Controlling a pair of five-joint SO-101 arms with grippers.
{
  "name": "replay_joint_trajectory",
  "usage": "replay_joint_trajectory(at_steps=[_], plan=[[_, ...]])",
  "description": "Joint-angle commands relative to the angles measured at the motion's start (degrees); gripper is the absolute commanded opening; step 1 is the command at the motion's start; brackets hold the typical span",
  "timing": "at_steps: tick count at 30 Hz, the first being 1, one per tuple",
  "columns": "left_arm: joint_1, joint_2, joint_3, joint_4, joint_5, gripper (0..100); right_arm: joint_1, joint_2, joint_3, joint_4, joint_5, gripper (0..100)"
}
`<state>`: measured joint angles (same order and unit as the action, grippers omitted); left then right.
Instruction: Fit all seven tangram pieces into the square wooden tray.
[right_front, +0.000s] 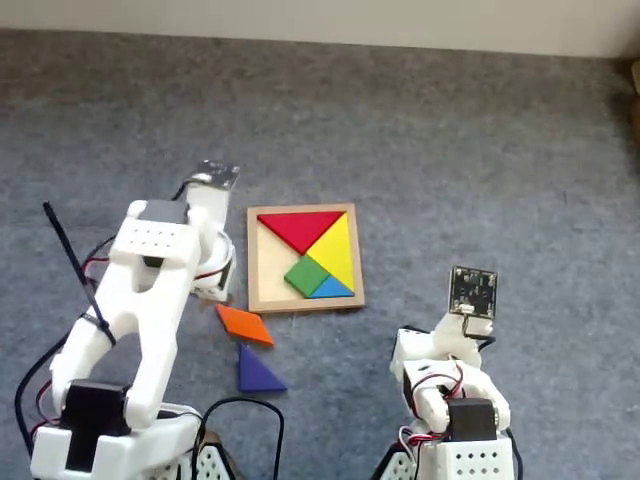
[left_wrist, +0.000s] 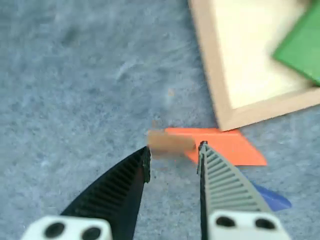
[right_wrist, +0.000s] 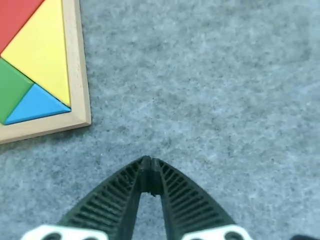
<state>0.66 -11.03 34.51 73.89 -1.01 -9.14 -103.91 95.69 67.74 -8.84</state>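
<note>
Left tool (left_wrist: 173, 150) looks pinched on a small tan piece (left_wrist: 170, 142), jaws only as wide as the piece. It hangs over the orange parallelogram (left_wrist: 235, 147), right by the wooden tray (left_wrist: 210, 75) corner. Probably light, stiff, slick wood, so best gripped across its flat edges. Right tool (right_wrist: 150, 172) sits closed, empty.

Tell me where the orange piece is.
In the high view the orange piece lies flat on the carpet on the left arm's side. It is just off the tray's near left corner, with the purple triangle next toward the arms.
</note>
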Motion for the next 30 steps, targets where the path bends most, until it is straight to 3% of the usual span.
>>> replay_joint_trajectory(at_steps=[1, 5, 13, 17, 24, 30], plan=[[7.78, -0.4, -4.88, 0.09, 0.7, 16, 0.75, 0.04, 5.67, -1.01, 0.44, 0.9], [12.7, 0.13, -6.81, -3.16, 6.15, 16, 0.84, 0.04, 5.67, -1.01, 0.44, 0.9], [15.78, 0.13, -7.08, -11.34, 7.12, 16, 0.84, 0.04, 5.67, -1.1, 0.44, 0.9], [12.62, 0.04, -6.73, -8.18, 6.86, 16, 0.84, 0.04, 5.67, -1.1, 0.44, 0.9], [0.92, 0.04, -6.55, -2.73, 6.42, 16, 0.84, 0.04, 5.67, -1.1, 0.44, 0.9], [-3.3, 0.04, -2.33, -3.16, -4.57, 17, 0.84, 0.04, 5.67, -1.1, 0.44, 0.9]])
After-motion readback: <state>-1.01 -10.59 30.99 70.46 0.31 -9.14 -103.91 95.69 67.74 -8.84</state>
